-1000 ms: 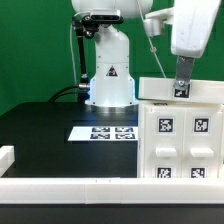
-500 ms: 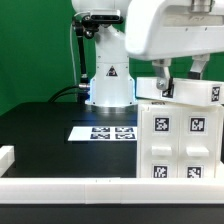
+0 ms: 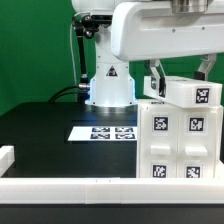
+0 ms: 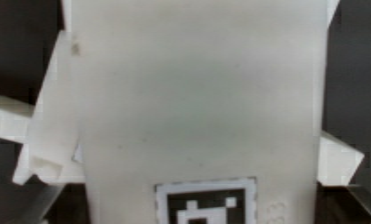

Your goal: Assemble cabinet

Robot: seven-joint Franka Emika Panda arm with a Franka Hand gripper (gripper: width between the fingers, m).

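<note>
The cabinet's large white body (image 3: 182,150) stands at the exterior view's right, with several square tags on its front. A white tagged block (image 3: 190,92) rests askew on top of it. My gripper (image 3: 180,82) reaches down from above and is shut on this block. One dark finger (image 3: 155,82) stands at one long side of the block and the other at the opposite side. In the wrist view the block (image 4: 200,100) fills the space between the jaws, and its tag (image 4: 208,205) is near the picture's edge. The fingertips show at the bottom corners.
The marker board (image 3: 103,131) lies flat on the black table beside the cabinet body. The arm's white base (image 3: 108,75) stands behind it. A low white rail (image 3: 70,186) runs along the table's front, with a short piece (image 3: 5,155) at the left.
My wrist has turned. The block has turned level with it, bringing another tag on its end into view at the right.
</note>
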